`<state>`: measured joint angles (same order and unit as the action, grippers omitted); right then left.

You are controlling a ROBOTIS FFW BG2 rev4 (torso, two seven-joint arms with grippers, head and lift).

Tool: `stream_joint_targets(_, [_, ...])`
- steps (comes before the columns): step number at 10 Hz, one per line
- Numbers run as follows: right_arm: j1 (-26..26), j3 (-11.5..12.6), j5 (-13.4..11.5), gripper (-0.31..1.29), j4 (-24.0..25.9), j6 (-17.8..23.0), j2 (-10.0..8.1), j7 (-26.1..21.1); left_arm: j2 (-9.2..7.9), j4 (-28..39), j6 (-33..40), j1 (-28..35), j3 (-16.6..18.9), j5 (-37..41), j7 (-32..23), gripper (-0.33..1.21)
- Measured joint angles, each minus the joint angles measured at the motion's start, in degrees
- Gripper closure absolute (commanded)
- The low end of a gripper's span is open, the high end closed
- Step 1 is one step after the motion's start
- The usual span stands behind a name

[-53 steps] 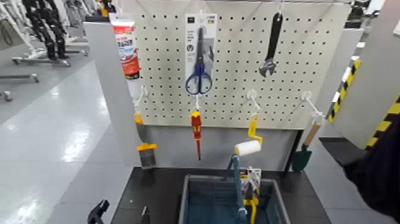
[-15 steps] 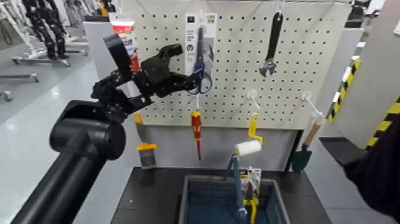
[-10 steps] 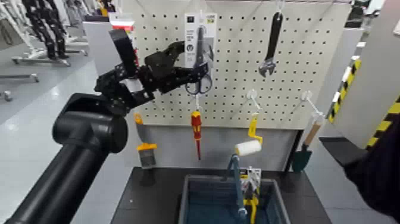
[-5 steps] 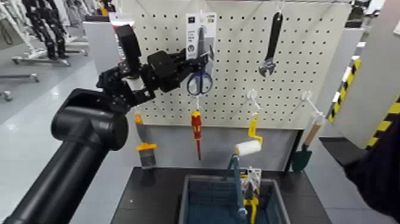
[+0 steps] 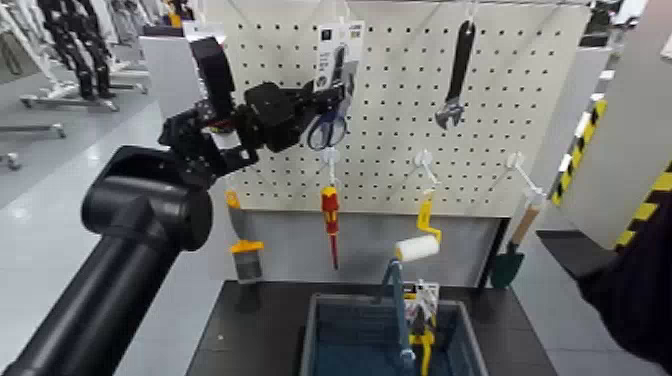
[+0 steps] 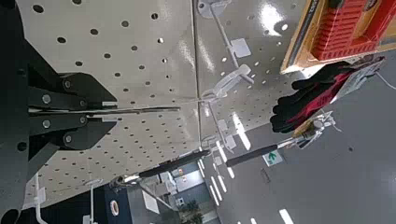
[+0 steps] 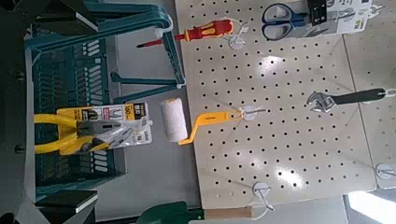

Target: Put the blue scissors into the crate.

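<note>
The blue scissors (image 5: pixel 329 129) on their white-and-grey card hang high on the pegboard, with the card tilted a little. My left gripper (image 5: pixel 314 110) is raised to the board and shut on the card's lower left edge. In the left wrist view the fingers (image 6: pixel 67 90) pinch the thin card edge, with my left gripper (image 6: pixel 117 112) against the board. The scissors also show in the right wrist view (image 7: pixel 285 15). The grey-blue crate (image 5: pixel 312 325) stands below on the black table with its handle bar (image 5: pixel 397 300) upright; it also shows in the right wrist view (image 7: pixel 65 65). My right gripper is out of view.
On the pegboard hang a red-and-yellow screwdriver (image 5: pixel 329 215), a paint roller (image 5: pixel 418 245), a black wrench (image 5: pixel 458 75), a trowel (image 5: pixel 510 260) and a brush (image 5: pixel 245 255). Yellow-handled pliers on a card (image 5: pixel 422 320) lie in the crate. My left arm crosses the left foreground.
My left arm has risen from the bottom left edge of the view to the pegboard and closed on the scissors card. Over the last half second the card has shifted up and tilted.
</note>
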<state>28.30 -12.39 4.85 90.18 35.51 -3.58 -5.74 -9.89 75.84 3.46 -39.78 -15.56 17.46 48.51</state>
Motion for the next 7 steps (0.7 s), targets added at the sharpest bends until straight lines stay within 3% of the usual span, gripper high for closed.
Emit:
stream_joint_targets(4, [0.0, 0.0, 0.0, 0.07, 0.0, 0.0, 0.05, 0.0, -0.13, 0.9, 0.4, 0.3, 0.7, -0.3, -0.4, 1.18])
stream_joint_targets(7, [0.0, -0.1, 0.1, 0.07, 0.0, 0.0, 0.01, -0.1, -0.59, 8.2, -1.1, 1.0, 1.8, -1.1, -0.9, 1.18])
